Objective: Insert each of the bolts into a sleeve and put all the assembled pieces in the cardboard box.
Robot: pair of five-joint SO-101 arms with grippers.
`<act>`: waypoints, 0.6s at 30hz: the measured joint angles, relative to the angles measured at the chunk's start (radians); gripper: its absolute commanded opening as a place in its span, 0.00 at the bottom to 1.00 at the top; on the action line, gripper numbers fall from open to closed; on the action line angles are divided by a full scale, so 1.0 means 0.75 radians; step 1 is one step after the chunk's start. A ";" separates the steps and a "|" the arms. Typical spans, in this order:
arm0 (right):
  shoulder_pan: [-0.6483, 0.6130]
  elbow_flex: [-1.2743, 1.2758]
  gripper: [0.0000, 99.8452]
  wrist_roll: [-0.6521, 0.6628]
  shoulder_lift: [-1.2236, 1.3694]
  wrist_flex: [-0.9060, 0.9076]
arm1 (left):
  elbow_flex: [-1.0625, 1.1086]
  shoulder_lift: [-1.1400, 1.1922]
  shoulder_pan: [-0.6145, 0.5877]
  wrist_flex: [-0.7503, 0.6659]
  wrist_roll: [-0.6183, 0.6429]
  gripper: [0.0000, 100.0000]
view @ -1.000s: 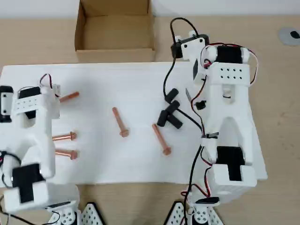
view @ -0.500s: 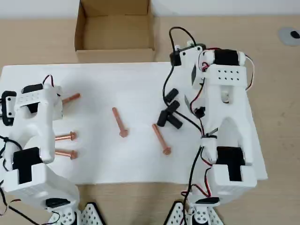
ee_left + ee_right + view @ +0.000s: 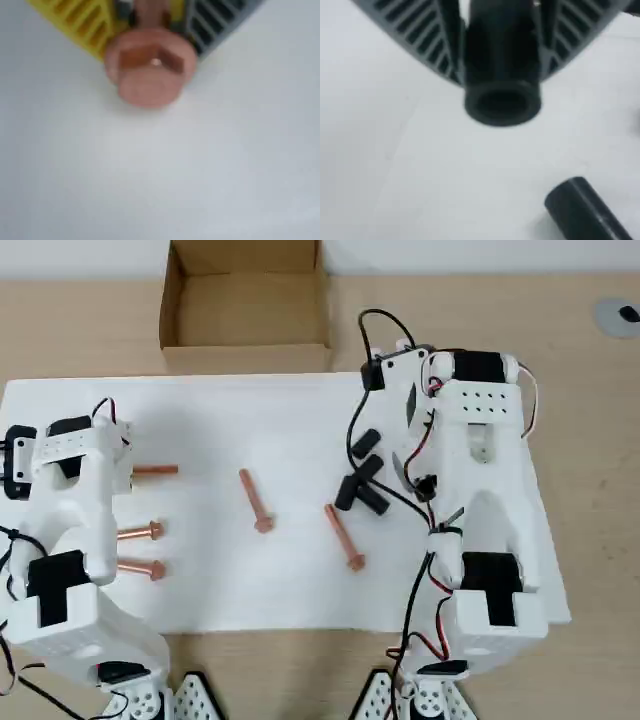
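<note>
**Both grippers loaded: a bolt on the left, a sleeve on the right**

The left gripper (image 3: 150, 17) is clamped on a copper bolt (image 3: 150, 75). Its shank runs up between the yellow finger (image 3: 82, 27) and the grey finger (image 3: 220, 20). The flanged hex head sticks out just past the fingertips, over the white sheet (image 3: 175, 175). In the high view this copper bolt (image 3: 158, 470) projects from the left arm's fingers toward the middle of the sheet, roughly level.

The right gripper (image 3: 502, 45) holds a black sleeve (image 3: 502, 102) between its two ribbed grey fingers (image 3: 410, 40), with the open bore end poking out beyond the tips. One loose sleeve (image 3: 587, 210) lies on the sheet near those fingertips and does not touch them. From above, a cluster of loose sleeves (image 3: 360, 480) sits just beside the right arm's finger end, on the side toward the left arm.

Four more bolts lie flat on the sheet. Two of them (image 3: 138, 532) (image 3: 142, 568) lie just beside the left arm, back from its fingertips. The other two (image 3: 256, 500) (image 3: 343, 537) lie between the two grippers, the second near the sleeve cluster.

The cardboard box (image 3: 172, 300) stands open on the wooden table (image 3: 580, 460) beyond the sheet's far edge, well apart from both sets of fingers.
</note>
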 measured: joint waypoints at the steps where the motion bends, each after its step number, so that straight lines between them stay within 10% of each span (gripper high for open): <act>1: 0.000 0.000 0.01 0.000 0.000 0.000 | -0.002 0.000 0.000 0.000 -0.002 0.01; 18: 0.000 -0.336 0.01 0.037 -0.051 0.000 | -0.712 -0.190 -0.002 0.841 -0.567 0.01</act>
